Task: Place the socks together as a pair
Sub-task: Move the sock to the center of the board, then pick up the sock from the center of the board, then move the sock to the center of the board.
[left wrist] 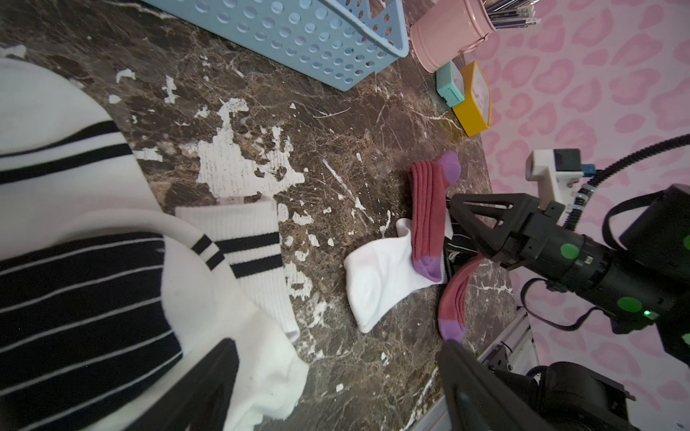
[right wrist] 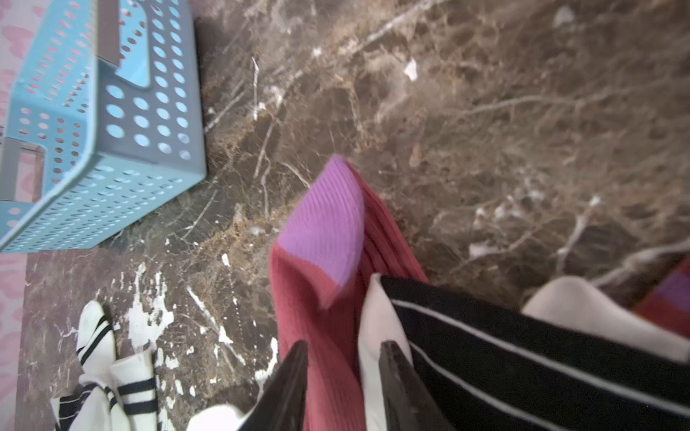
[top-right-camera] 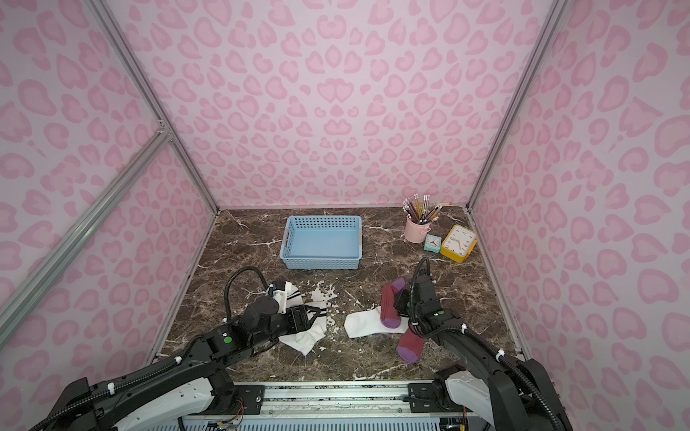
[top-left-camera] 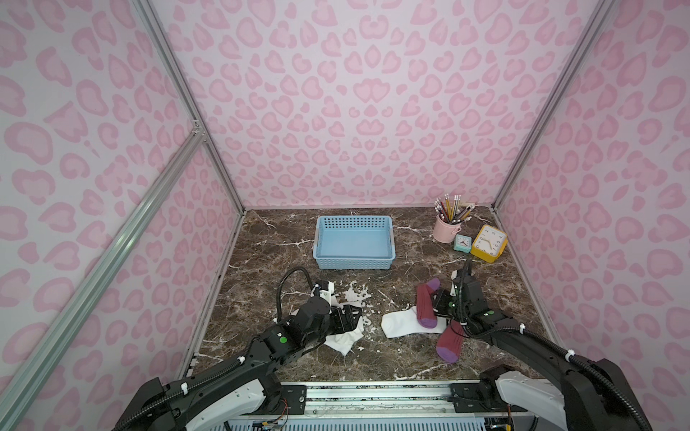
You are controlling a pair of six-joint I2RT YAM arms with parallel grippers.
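Maroon ribbed sock lies right of centre on the marble table, long axis running away from the robot, its near purple end over a plain white sock; a second maroon sock lies just nearer. The right gripper straddles the first and a black striped sock, jaws half closed, grip unclear. The left gripper gapes over banded white socks, blue basket beyond.

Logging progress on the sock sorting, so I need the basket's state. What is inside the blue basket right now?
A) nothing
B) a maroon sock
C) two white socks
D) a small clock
A: in both top views the blue basket shows only its own bare floor, with no sock or clock inside it.
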